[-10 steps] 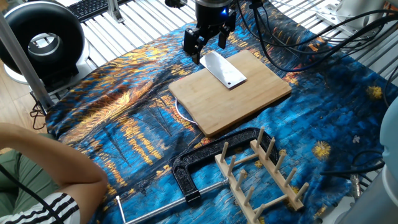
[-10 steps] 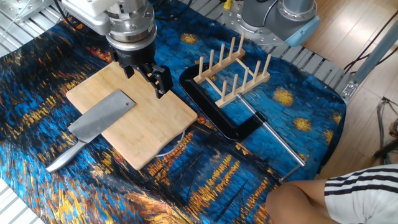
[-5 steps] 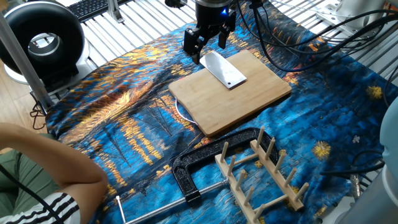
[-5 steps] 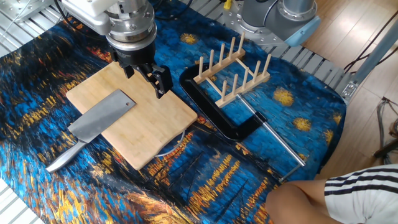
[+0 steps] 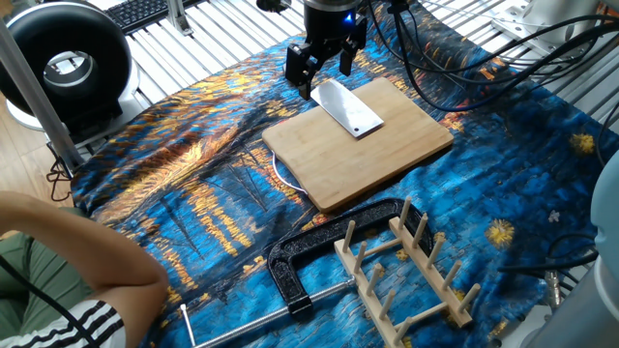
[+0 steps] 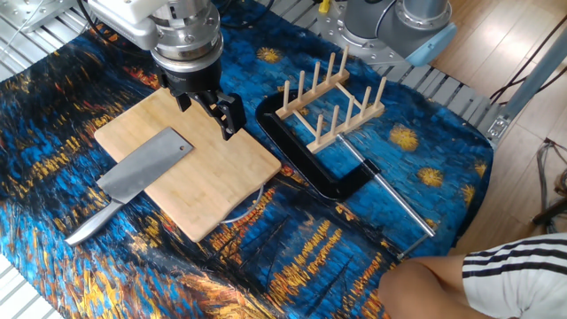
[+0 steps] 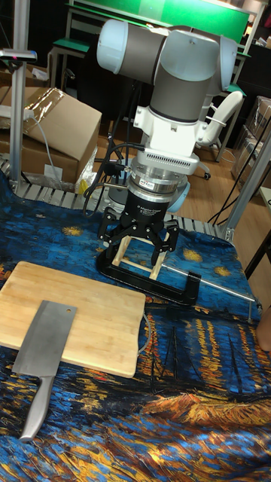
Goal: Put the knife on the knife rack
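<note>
The knife (image 5: 348, 108) lies flat with its broad blade (image 6: 144, 165) on the bamboo cutting board (image 6: 221, 173) and its grey handle (image 7: 34, 408) out on the cloth. My gripper (image 6: 210, 105) hangs open and empty above the board's edge, beside the blade and apart from it; it also shows as the gripper (image 5: 324, 65) and the gripper (image 7: 138, 243). The knife rack (image 6: 334, 99) of light-wood pegs stands apart from the board, seen too as the knife rack (image 5: 406, 271); in the tall view it is mostly hidden behind the gripper.
A black C-clamp (image 6: 310, 158) lies between board and rack, its screw rod (image 6: 399, 204) running out to the cloth's edge. A person's arm (image 5: 87, 251) and striped sleeve (image 6: 514, 266) sit at the table edge. A black fan (image 5: 66, 66) stands at the far corner.
</note>
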Robot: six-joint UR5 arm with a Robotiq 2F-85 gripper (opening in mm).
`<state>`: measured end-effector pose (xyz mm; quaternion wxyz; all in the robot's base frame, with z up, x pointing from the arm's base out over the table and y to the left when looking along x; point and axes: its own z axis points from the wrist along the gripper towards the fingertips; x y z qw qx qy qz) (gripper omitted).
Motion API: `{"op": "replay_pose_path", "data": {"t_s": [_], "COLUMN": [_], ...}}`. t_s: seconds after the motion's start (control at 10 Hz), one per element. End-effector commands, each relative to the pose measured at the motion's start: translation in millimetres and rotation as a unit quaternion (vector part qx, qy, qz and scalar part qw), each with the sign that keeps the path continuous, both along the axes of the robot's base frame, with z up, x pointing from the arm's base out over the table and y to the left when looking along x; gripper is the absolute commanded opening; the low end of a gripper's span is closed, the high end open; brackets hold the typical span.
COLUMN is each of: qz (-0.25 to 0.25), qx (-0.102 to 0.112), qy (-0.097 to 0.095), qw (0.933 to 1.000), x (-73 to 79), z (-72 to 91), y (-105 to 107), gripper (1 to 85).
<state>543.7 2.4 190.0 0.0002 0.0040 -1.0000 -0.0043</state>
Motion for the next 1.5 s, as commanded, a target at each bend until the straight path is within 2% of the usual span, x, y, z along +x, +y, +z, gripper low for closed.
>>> {"op": "replay_pose_path", "data": {"t_s": [0.0,0.1,0.7,0.9,1.4], "qz": [0.0,-0.016,-0.018,-0.039,-0.037], "qx": [0.0,-0.032,-0.032,-0.006,-0.011], "qy": [0.0,-0.031,-0.032,-0.026,-0.032], "qw": [1.0,0.9989,0.9988,0.9989,0.9987], "x": [-0.1,15.8,16.3,14.3,14.4], "z": [0.0,-0.8,-0.9,-0.4,-2.1], "y": [2.2,-14.3,-14.1,-0.7,-6.8], "gripper": [84.0,1.0,1.0,1.0,1.0]}}
